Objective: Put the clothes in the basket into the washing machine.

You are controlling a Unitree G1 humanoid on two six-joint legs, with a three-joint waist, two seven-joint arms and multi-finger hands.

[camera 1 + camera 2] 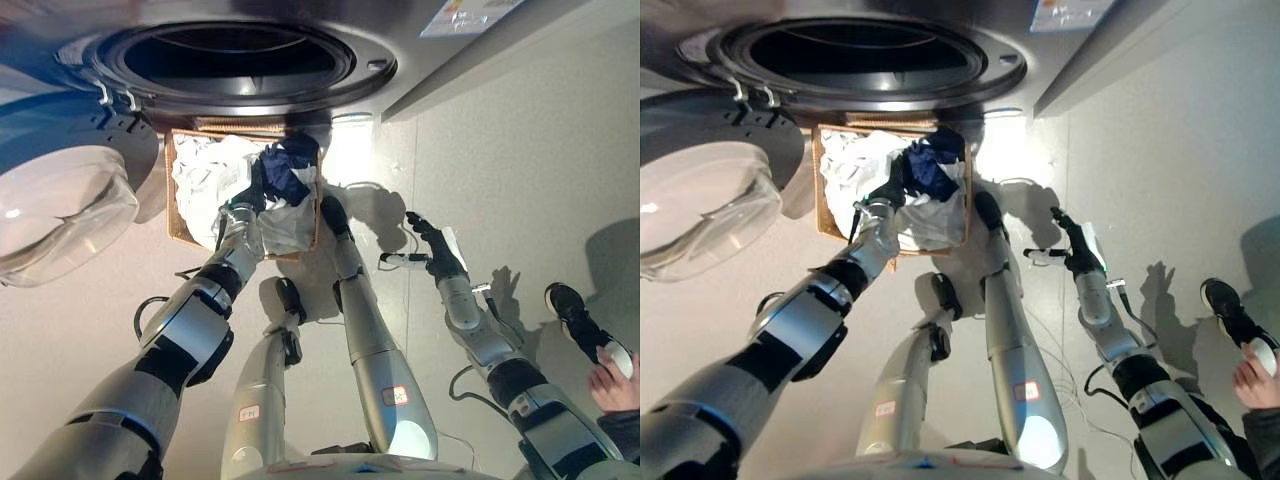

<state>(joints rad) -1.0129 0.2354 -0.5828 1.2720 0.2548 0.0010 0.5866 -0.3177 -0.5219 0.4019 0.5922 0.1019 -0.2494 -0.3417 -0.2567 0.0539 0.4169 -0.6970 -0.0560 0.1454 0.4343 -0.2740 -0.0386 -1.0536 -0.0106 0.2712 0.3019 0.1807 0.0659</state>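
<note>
- Clothes (pixel 215 180) lie heaped in the basket (pixel 176 225) on the floor just below the washing machine (pixel 240 60) — mostly white cloth, with a dark blue garment (pixel 290 168) on top toward the right side of the heap.
- My left hand (pixel 252 195) reaches into the basket, and its fingers are curled onto the lower left edge of the dark blue garment, gripping the cloth where it meets the white pieces.
- White cloth spreads under and to both sides of that hand; some of it hangs over the basket's near rim.
- My right hand (pixel 1068 238) is well apart from the basket, off to the right above the bare floor (pixel 520 150), fingers spread loosely and holding nothing.
- The small white piece just beside the right hand is its outstretched thumb.
- The washing machine's round opening is dark and uncovered, directly above the basket in the view.
- Its door (pixel 60 210) stands swung open to the left — a clear domed window in a grey ring, near the basket's left side.
- The floor is pale and smooth, with a bright patch of light just right of the basket.
- A person's shoe (pixel 572 305) and hand (pixel 1260 380) show at the right edge, well away from the basket.
</note>
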